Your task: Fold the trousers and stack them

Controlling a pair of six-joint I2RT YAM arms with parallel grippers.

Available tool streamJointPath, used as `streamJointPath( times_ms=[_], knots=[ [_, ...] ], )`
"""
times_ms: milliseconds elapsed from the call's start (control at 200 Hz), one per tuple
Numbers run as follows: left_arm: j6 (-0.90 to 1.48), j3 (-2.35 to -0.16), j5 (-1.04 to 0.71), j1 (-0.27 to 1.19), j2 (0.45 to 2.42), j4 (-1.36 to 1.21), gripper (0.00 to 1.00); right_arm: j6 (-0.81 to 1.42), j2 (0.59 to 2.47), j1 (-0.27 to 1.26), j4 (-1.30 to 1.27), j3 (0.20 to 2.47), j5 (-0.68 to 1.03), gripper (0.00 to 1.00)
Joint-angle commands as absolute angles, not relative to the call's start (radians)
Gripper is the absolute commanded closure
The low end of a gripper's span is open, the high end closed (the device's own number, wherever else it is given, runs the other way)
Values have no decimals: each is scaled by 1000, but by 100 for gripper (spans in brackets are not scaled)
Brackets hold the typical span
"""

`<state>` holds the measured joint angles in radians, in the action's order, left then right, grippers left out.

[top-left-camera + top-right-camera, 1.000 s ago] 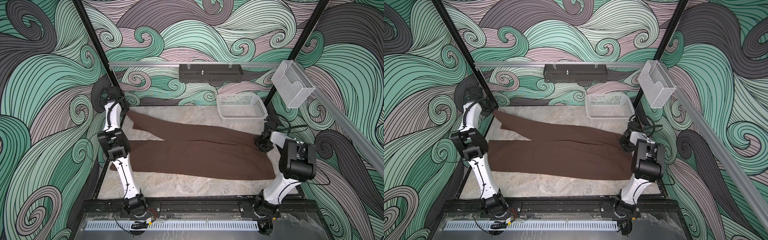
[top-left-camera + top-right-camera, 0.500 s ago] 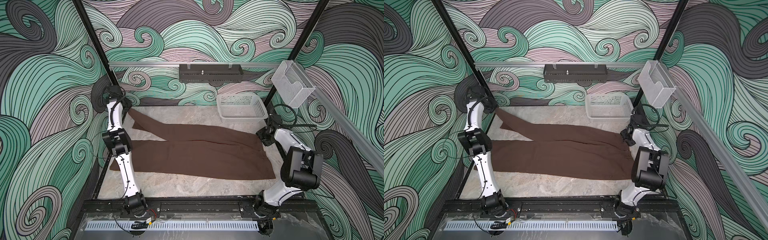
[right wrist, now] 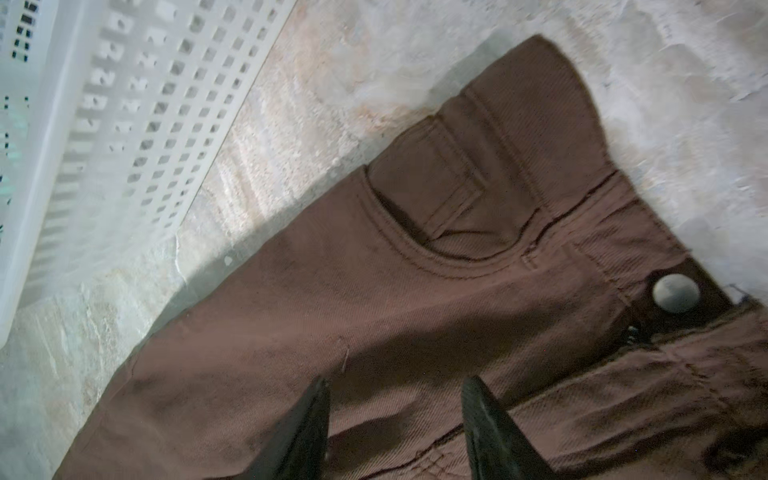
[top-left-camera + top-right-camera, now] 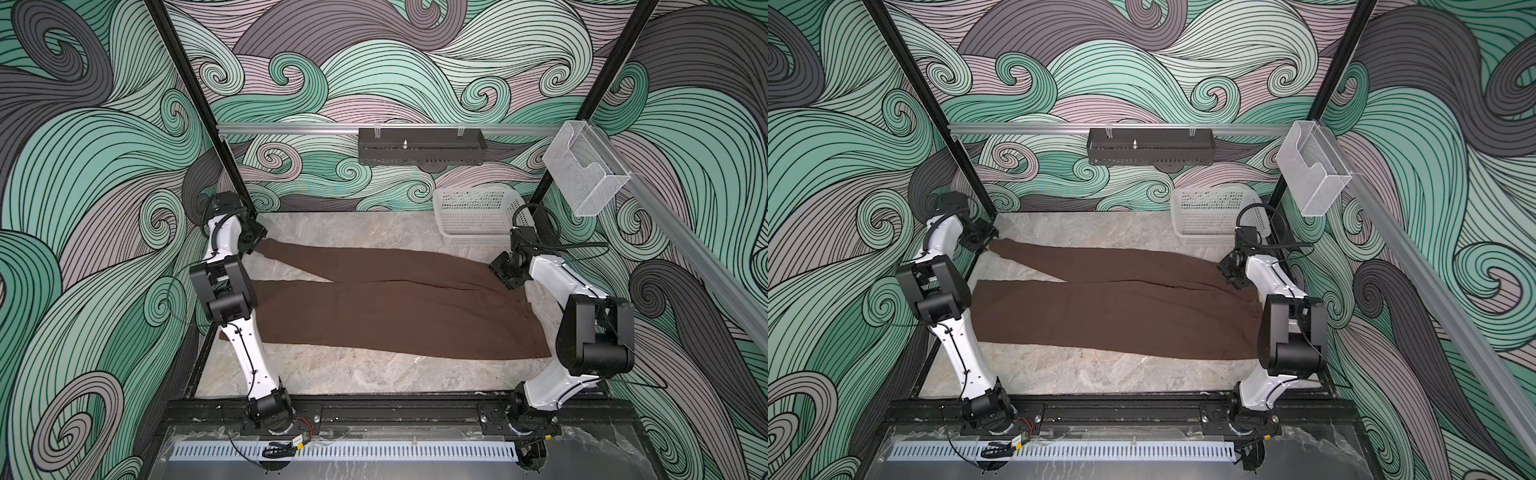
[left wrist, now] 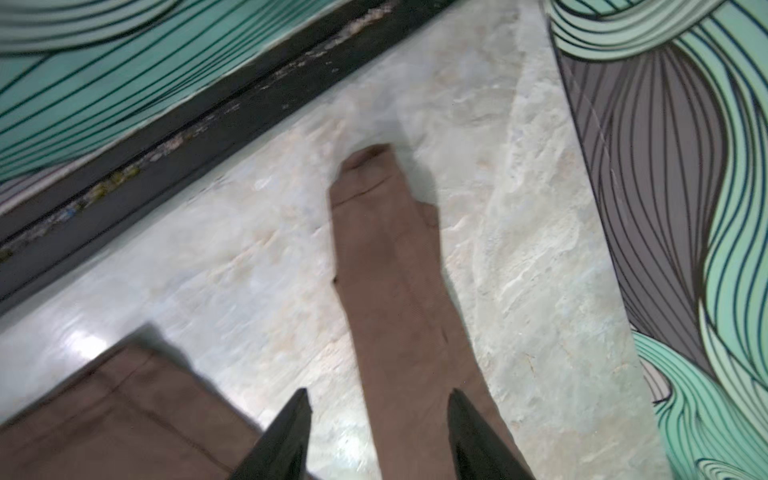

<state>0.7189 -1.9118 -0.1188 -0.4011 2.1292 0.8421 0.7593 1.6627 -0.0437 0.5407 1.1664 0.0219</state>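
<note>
trousers (image 4: 395,320) flat, 2 legs spread toward frame left | left gripper (image 5: 379,397) jaws apart above upper leg's end | right gripper (image 3: 395,380) jaws apart above waistband, near basket (image 4: 478,216)

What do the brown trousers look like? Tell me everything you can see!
The trousers are dark chocolate brown, long and wide-legged, of soft matte cloth. They lie flat and unfolded on the marble-look table, waist to the right, legs spread in a narrow V to the left. A round metal button and a curved front pocket show at the waist. The open left gripper is over the far leg, the open right gripper over the waist. A white basket stands close by, apart.
</note>
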Motion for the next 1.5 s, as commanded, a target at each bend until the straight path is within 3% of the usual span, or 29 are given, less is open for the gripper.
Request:
streamJointPath(
  times_ms=[0,100,150,375,926,1241,1496],
  knots=[
    [771,-1758,-133,-462,2032,724,68,760,1660,-19,538,1156,36,47],
    [787,-1711,-163,-479,2044,696,82,764,1668,1,524,1150,42,47],
    [790,-1743,-180,-476,2081,717,84,764,1673,7,521,1152,47,47],
    [767,-1901,-165,-416,2243,775,75,754,1678,12,509,1151,56,47],
    [743,-2126,-89,-377,2433,866,72,746,1690,11,496,1161,74,47],
    [751,-1938,-94,-380,2306,759,82,748,1692,11,489,1158,87,46],
    [765,-2005,-77,-374,2365,781,73,747,1696,11,487,1158,87,46]
  ],
)
